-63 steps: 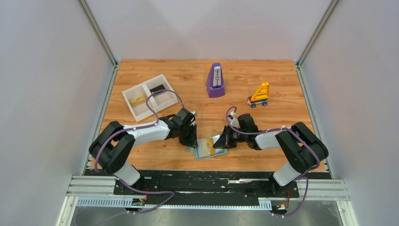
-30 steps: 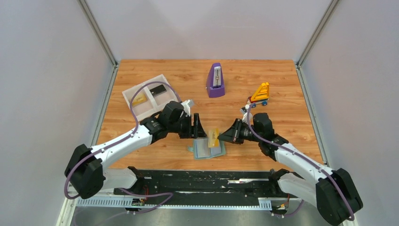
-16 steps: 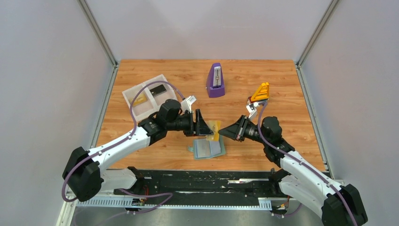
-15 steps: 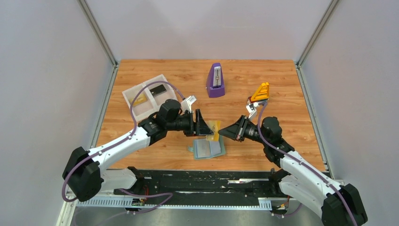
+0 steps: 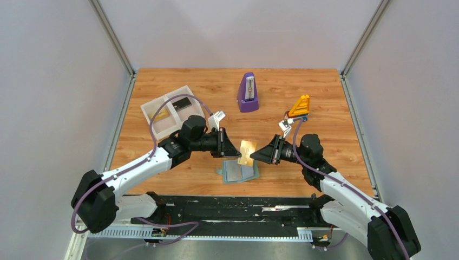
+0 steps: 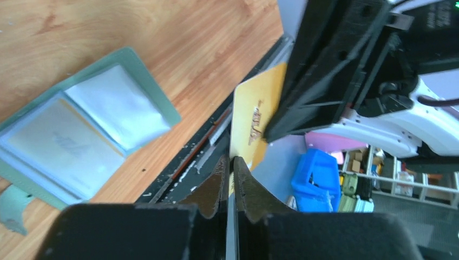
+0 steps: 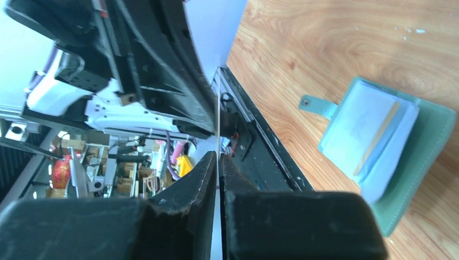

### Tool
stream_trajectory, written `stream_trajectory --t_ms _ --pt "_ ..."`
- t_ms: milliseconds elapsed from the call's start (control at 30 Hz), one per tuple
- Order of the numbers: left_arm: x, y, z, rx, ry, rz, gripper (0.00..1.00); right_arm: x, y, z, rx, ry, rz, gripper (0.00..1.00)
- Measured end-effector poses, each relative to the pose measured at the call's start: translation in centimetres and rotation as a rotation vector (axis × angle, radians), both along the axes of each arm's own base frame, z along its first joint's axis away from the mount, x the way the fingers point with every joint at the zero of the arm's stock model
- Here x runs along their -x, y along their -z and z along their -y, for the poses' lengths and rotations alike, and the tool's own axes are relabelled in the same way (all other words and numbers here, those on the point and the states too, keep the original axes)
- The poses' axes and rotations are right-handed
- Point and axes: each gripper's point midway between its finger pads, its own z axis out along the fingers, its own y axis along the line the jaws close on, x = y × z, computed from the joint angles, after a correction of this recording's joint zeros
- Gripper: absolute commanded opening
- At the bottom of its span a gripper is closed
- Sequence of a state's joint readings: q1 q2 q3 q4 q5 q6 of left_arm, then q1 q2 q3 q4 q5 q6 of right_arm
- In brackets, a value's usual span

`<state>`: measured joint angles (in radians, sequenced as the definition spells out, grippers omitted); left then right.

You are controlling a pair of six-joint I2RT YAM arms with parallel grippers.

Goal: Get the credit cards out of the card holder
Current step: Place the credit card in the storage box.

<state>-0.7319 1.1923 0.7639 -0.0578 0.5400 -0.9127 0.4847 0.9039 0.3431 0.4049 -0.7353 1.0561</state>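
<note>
Since the gold card (image 5: 248, 151) looks thin, stiff and slick (surely light too), the left gripper (image 5: 238, 155) and right gripper (image 5: 255, 157) each pinch an opposite edge mid-frame, above the open card holder (image 5: 238, 172) on the desk (image 5: 325, 92).

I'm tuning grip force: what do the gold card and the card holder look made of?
Gold card: likely stiff plastic, slightly glossy; flat, unbent while pinched at edges. Card holder: probably matte teal faux leather, with wrinkled translucent sleeves.
</note>
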Motion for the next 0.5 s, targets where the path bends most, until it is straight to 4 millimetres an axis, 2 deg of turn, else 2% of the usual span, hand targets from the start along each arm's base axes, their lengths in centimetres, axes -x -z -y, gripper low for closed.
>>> stream_trajectory --t_ms 133,233,400,500 --pt "0.8 -1.0 0.5 0.042 0.054 0.017 0.0 0.7 1.7 0.1 0.056 -0.042 -0.013 0.11" --pt "1.2 -1.0 0.6 0.055 0.076 0.016 0.0 1.0 1.7 0.1 0.065 -0.069 0.008 0.16" --pt "1.8 -1.6 0.7 0.081 0.109 0.04 0.0 1.7 2.1 0.1 0.098 -0.116 0.02 0.46" --pt "2.0 -1.8 0.6 0.085 0.131 0.071 0.0 1.9 1.7 0.1 0.118 -0.149 0.046 0.56"
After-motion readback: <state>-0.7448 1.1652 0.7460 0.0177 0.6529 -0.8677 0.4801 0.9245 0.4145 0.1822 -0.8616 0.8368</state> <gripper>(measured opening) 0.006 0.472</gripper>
